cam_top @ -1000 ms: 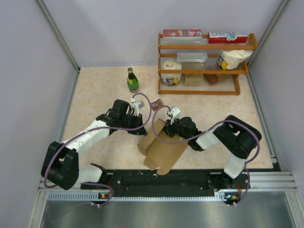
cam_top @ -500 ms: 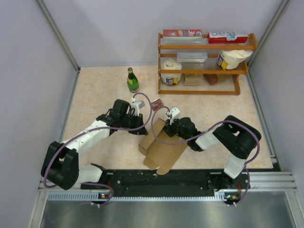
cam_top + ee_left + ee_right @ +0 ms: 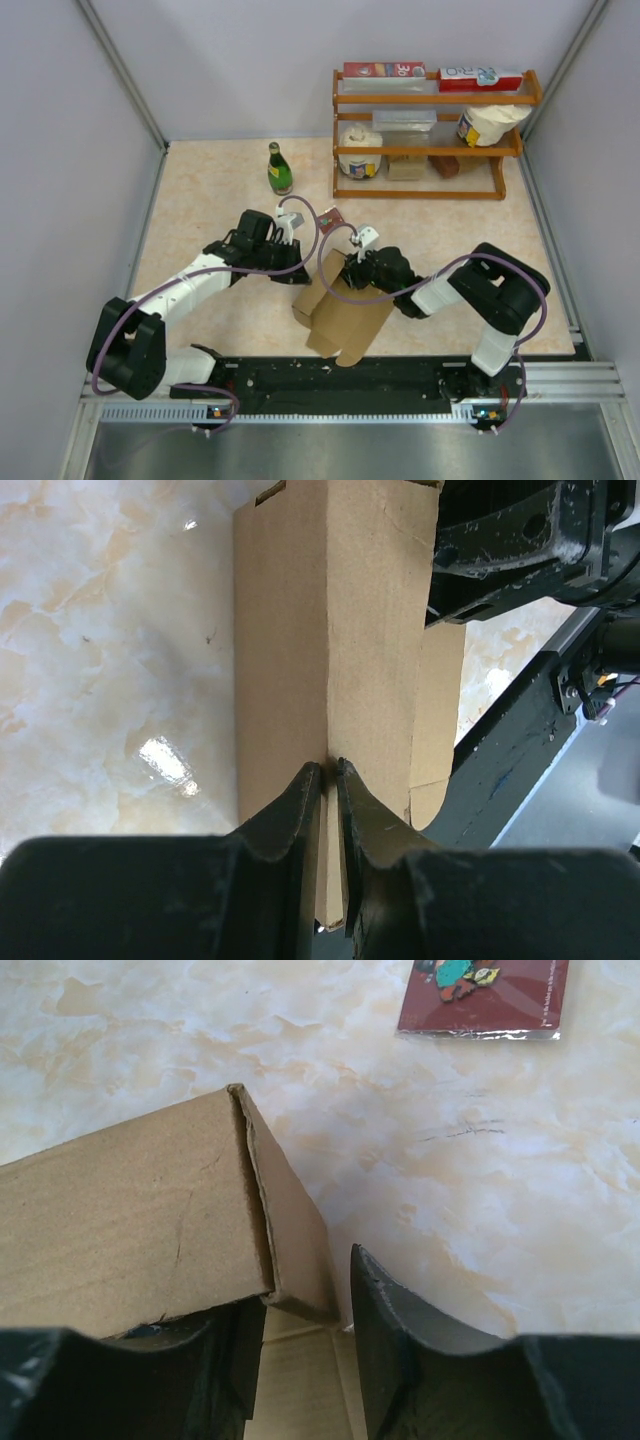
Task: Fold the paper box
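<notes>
The paper box (image 3: 342,318) is plain brown cardboard, partly folded into a slim rectangular shape, lying slantwise on the table between both arms. In the left wrist view my left gripper (image 3: 331,772) is shut on nothing, its tips at a folded edge of the paper box (image 3: 330,620). From above, the left gripper (image 3: 305,270) sits at the box's upper left. My right gripper (image 3: 347,278) is at the box's far end. In its wrist view the right gripper (image 3: 305,1280) is open, astride a corner wall of the box (image 3: 120,1230), with a gap beside the right finger (image 3: 400,1360).
A small dark-red card (image 3: 331,217) (image 3: 482,995) lies on the marble-patterned table just beyond the box. A green bottle (image 3: 279,168) stands at the back. A wooden shelf (image 3: 430,150) with cartons and containers fills the back right. A black rail (image 3: 340,378) runs along the near edge.
The right gripper's jaws have parted and let go of the box's end wall. The box has shifted slightly. The left gripper stays shut and still.
</notes>
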### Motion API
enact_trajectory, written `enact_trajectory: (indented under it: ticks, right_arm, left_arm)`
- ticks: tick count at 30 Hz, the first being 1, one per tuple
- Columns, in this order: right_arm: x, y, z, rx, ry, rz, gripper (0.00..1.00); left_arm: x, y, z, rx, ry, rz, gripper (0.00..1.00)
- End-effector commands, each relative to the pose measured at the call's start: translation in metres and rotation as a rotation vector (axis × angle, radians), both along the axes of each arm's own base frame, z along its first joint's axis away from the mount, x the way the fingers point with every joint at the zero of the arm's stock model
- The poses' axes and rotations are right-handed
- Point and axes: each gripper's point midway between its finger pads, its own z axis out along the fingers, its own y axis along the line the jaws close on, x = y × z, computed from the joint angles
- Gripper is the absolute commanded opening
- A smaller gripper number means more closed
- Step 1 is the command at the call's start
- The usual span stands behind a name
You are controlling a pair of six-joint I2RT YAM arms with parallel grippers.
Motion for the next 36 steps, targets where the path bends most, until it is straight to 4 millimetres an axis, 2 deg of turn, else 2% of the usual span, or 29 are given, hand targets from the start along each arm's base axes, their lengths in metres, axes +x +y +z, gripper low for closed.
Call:
enact_trajectory:
  ticks: [1,6,14,22,25,31,33,36]
  right_arm:
    - [-0.006,0.012,0.021,0.057,-0.033,0.045,0.4]
    - [-0.016,0.005,0.025,0.048,-0.028,0.061,0.44]
    - [-0.036,-0.027,0.038,0.026,-0.017,0.012,0.46]
    - [-0.044,-0.065,0.053,0.027,0.031,-0.141,0.48]
    - [-0.049,-0.073,0.051,0.032,0.114,-0.208,0.48]
    - [-0.057,-0.085,0.052,0.059,0.214,-0.294,0.49]
    - [-0.057,-0.088,0.055,0.058,0.233,-0.32,0.49]
    - [-0.054,-0.095,0.059,0.023,0.268,-0.381,0.5]
  left_arm:
    - [0.002,-0.002,-0.003,-0.001,0.014,0.027,0.16]
    - [0.011,0.002,0.003,0.024,-0.012,0.061,0.17]
    - [0.031,0.015,0.014,0.058,-0.062,0.151,0.22]
    - [0.055,0.049,0.037,0.135,-0.178,0.276,0.25]
    - [0.062,0.057,0.049,0.156,-0.234,0.304,0.26]
    - [0.073,0.059,0.059,0.175,-0.291,0.298,0.28]
    - [0.074,0.053,0.063,0.155,-0.302,0.264,0.29]
    - [0.074,0.038,0.079,0.105,-0.346,0.187,0.43]
